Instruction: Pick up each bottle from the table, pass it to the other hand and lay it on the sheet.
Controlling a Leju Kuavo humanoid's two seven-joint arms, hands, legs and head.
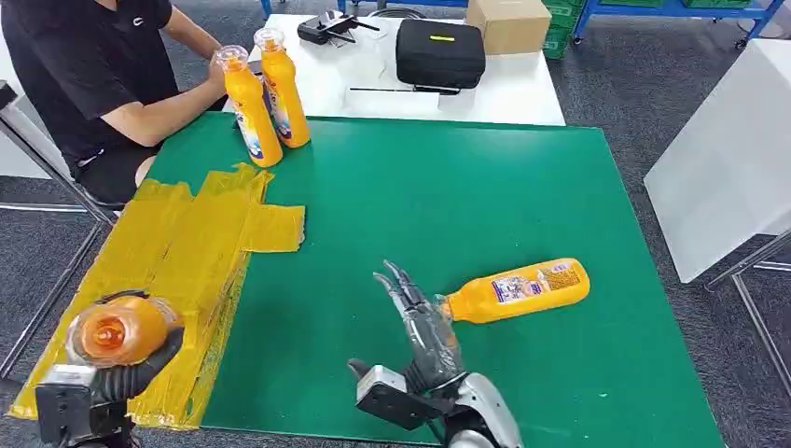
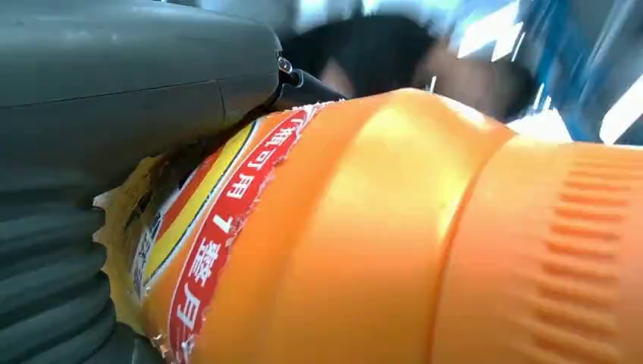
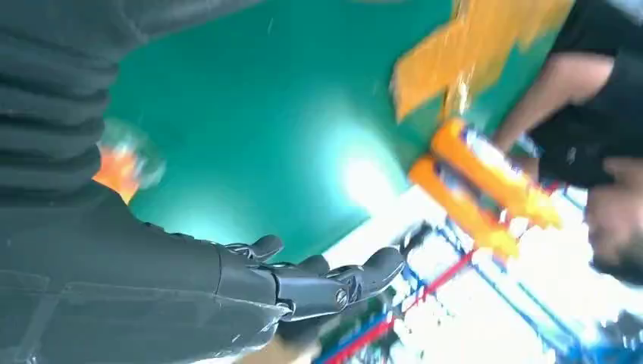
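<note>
Fingers of the left hand [image 1: 121, 369] wrap the held bottle [image 1: 117, 334] low at the near-left corner, cap toward the camera, over the near end of the yellow sheet [image 1: 187, 252]; in the left wrist view the label sits tight against the thumb, the ribbed cap clear of the hand. The right hand [image 1: 420, 331] holds nothing, its fingers spread and pointing away from the robot, tips just beside the cap end of the lying bottle [image 1: 518, 289] on the green surface [image 1: 448, 187]; whether they touch it I cannot tell.

The step in hand looks like laying the held bottle down on the sheet. To do it well, the left hand should turn the bottle onto its side and lower it until its flank rests on the yellow plastic before the fingers let go, with its length lying along the sheet so it cannot roll toward the near or left edge, both close by.

Room is good toward the sheet's middle and far part. Two upright bottles [image 1: 266, 98] stand just past its far end, next to a person's arm [image 1: 168, 112], so the far-left corner is crowded. Between the sheet and the lying bottle the green surface is open for the right hand's next pick.
</note>
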